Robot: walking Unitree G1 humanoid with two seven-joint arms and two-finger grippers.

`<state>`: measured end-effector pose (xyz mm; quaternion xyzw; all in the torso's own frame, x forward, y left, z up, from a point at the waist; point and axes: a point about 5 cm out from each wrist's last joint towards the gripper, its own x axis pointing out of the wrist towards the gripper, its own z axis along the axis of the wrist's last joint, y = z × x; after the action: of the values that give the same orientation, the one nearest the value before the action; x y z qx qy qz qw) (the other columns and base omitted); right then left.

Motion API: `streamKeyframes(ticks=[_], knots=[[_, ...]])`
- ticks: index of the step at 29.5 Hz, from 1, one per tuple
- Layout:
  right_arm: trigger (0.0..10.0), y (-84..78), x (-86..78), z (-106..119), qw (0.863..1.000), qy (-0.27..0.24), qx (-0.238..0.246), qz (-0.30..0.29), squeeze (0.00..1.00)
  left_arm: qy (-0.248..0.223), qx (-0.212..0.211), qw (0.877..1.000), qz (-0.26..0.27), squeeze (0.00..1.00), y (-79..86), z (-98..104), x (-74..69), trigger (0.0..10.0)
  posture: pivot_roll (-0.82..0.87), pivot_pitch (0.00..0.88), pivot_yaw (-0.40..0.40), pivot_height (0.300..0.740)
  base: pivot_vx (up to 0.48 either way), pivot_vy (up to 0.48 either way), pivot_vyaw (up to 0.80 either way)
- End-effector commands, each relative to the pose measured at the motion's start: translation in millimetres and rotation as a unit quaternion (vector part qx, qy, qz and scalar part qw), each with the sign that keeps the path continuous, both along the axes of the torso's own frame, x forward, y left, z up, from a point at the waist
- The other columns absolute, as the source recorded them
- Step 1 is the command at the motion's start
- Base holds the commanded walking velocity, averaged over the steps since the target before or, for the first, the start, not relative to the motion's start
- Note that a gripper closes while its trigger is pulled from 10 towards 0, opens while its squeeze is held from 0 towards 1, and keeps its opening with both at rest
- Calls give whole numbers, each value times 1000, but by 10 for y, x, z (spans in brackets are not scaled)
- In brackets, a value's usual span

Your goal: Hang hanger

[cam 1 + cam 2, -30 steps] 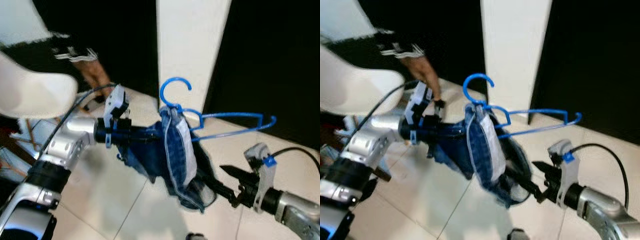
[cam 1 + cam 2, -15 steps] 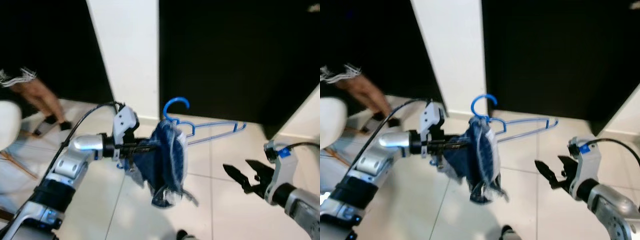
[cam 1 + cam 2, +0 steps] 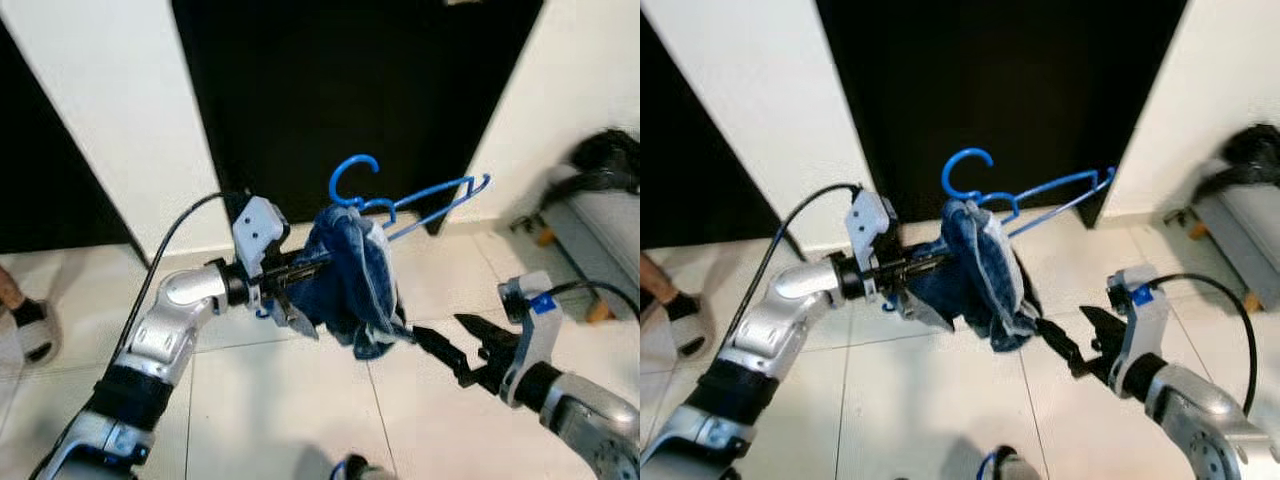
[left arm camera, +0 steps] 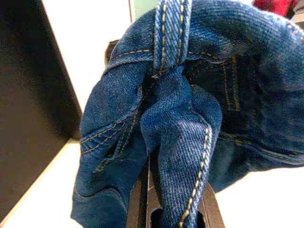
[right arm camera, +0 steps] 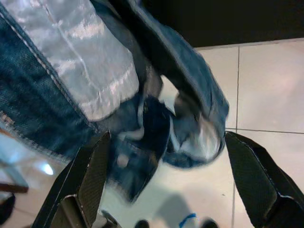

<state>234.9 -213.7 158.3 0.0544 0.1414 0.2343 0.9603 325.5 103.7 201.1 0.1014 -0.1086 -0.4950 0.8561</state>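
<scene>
A blue plastic hanger [image 3: 357, 178] carries a bunched blue denim garment [image 3: 352, 280], its hook pointing up before a dark doorway. My left gripper [image 3: 305, 290] reaches in from the left and is shut on the denim, its fingers [image 4: 138, 202] half buried in the folds. In the left wrist view the denim [image 4: 190, 109] hangs close over the lens. My right gripper [image 3: 437, 327] is open, just below and to the right of the garment's lower edge, not touching it. Between its spread fingers [image 5: 90, 175] the garment's pale lining [image 5: 90, 61] shows.
A dark doorway [image 3: 350, 90] stands ahead between white walls [image 3: 100, 130]. A person's foot [image 3: 25, 325] is at the far left on the white tiled floor [image 3: 300, 410]. A dark object [image 3: 605, 160] lies on a low bench at the right.
The camera has swung right: the white chair and the person have slid out to the left, and a doorway now stands ahead. The left gripper still holds the garment; the right stays open.
</scene>
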Motion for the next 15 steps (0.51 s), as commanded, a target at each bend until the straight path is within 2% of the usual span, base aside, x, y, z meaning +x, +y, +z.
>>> streamKeyframes(ticks=[1, 3, 5, 9, 13, 15], knots=[[10000, 15, -20, 5, 1000, 3, 7, 5, 0, -29, -20, 999, -15, 0, -5, 185, -3, 10000, 5, 201, 60, 740, 0, 0, -800], [10000, 23, -16, 14, 1000, 1, 10, 8, 0, -32, -27, 999, -24, 0, 5, 255, 0, 10000, 5, 200, 60, 740, 0, 0, -800], [10000, -3, -16, 49, 1000, -6, 18, 7, 0, -45, -41, 997, -57, 0, 66, 482, 3, 10000, 4, 200, 64, 740, 0, 0, -800], [10000, -55, -29, 107, 999, -20, 47, 1, 0, -69, -57, 993, -79, 0, 132, 746, 23, 10000, 4, 199, 68, 740, 0, 0, -800], [10000, -72, -57, 142, 997, -31, 72, 6, 0, -82, -75, 990, -91, 0, 139, 901, 24, 10000, 3, 198, 71, 740, 0, 0, -800], [10000, -85, -110, 168, 995, -45, 87, 18, 0, -91, -100, 984, -116, 0, 104, 1062, -14, 10000, 2, 197, 73, 740, 0, 0, -800]])
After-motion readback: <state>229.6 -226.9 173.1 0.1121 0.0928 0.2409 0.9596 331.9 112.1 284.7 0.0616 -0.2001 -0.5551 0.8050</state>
